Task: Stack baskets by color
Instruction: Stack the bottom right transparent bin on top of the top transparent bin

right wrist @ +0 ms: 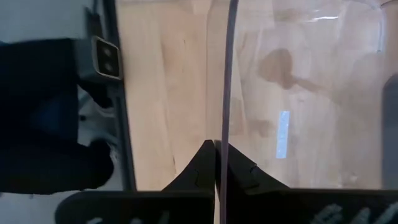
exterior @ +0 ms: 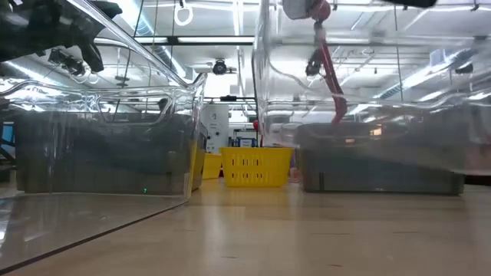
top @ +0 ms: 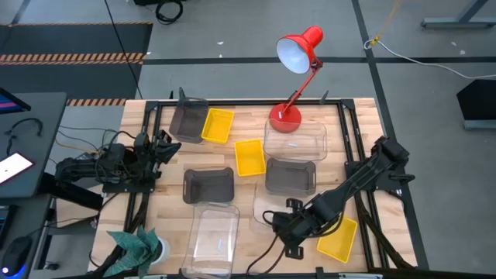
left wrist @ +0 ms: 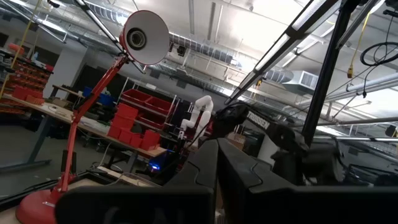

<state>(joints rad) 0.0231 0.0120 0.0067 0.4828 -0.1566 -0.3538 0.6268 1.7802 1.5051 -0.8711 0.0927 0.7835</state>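
1. My right arm reaches in from the counter's (top: 364,124) 4 o'clock edge, stretched low and long toward 7 o'clock, elbow near the right rail.
2. My right hand (top: 280,225) sits at about 6 o'clock on the counter, its fingers (right wrist: 202,165) pinched shut on the thin upright wall of a clear basket (top: 273,203); in the wrist view the wall's edge runs straight down between the two fingertips.
3. That clear basket lies just at 6 o'clock of a grey basket (top: 291,176) and is hard to outline from above.
4. My left arm lies folded at the counter's 9 o'clock edge, and the left hand (top: 167,144) points toward 3 o'clock, fingers closed on nothing; its wrist view looks up past the red lamp (top: 298,58) into the room.
5. A second clear basket (top: 214,239) rests at 7 o'clock, and a third, taller one (top: 296,139) stands at 1 o'clock beside the lamp's base.
6. A second grey basket (top: 208,185) is near centre at 8 o'clock; another grey one (top: 188,120) is tilted at 11 o'clock, touching a yellow basket (top: 218,125).
7. A second yellow basket (top: 249,156) lies at centre; a third yellow one (top: 339,238) lies at 5 o'clock, just beside my right forearm.
8. A teal cloth (top: 136,244) sits on the counter's 7 o'clock corner.
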